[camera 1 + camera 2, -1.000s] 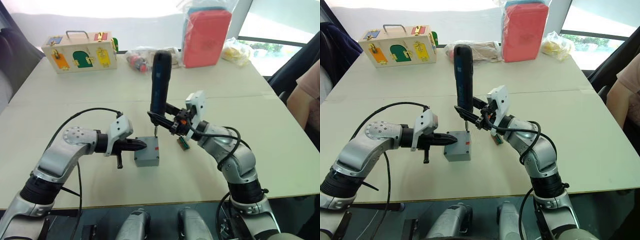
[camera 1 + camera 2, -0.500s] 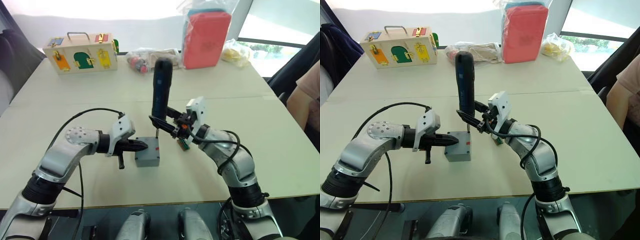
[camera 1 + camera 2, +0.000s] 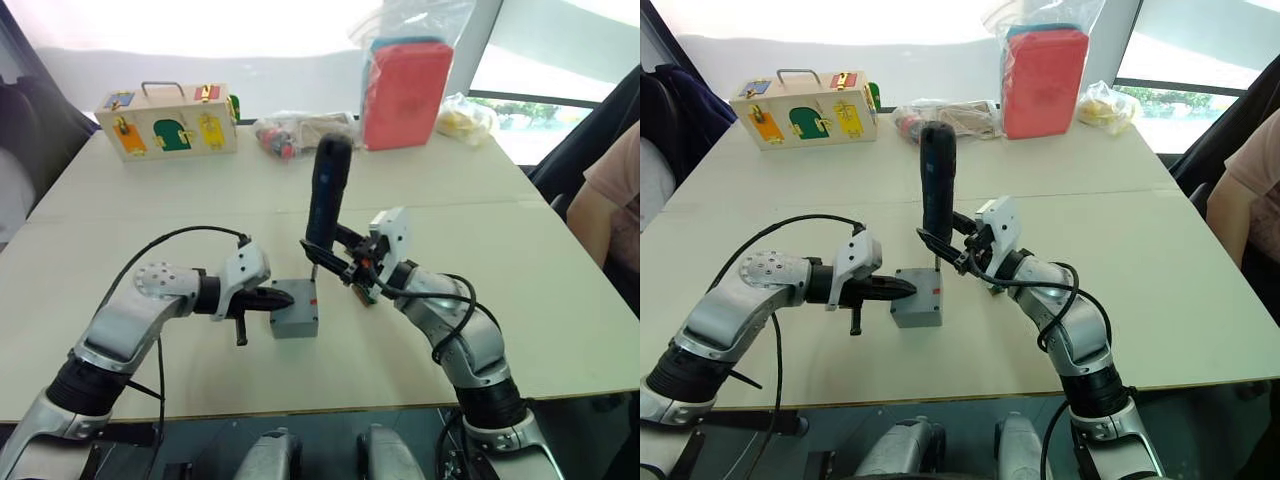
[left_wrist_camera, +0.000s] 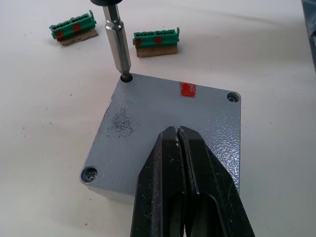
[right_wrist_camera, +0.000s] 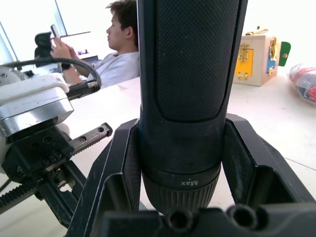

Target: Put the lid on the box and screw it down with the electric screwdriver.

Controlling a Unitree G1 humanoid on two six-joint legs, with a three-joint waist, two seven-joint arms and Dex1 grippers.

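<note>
Grey and square, the lid [image 4: 168, 131] sits flat on top of the box [image 3: 294, 318], which rests near the middle of the pale surface [image 3: 560, 290]. A small red mark [image 4: 187, 89] shows on the lid near one edge. Screws sit in two of its corners, and a dark smudge marks its face.

The left gripper [image 4: 178, 132] has its two black fingers pressed tight together with nothing between them. Their tips rest on the lid, near its centre.

The right gripper [image 3: 943, 255] is clamped around the electric screwdriver [image 3: 326, 196], low on its black body. The tool stands almost straight up, leaning a little. Its thin metal bit [image 4: 115, 40] points down and its tip sits in a corner hole of the lid, on the side away from the robot.

Two small green connector pieces [image 4: 155, 40] lie on the surface just to the right of the box, a little apart from each other.

At the far edge of the surface stands a wooden case [image 3: 167, 120] with coloured doors and a metal handle. Beside it lie some clear bags with small things inside [image 3: 285, 133]. A red pack in a clear bag [image 3: 406, 80] stands upright further along, with a yellow bag [image 3: 462, 120] near it.

A person's arm [image 3: 610, 195] shows at the right edge. In the right wrist view, a person [image 5: 116, 47] sits at the far side of the surface, holding something up in both hands.
</note>
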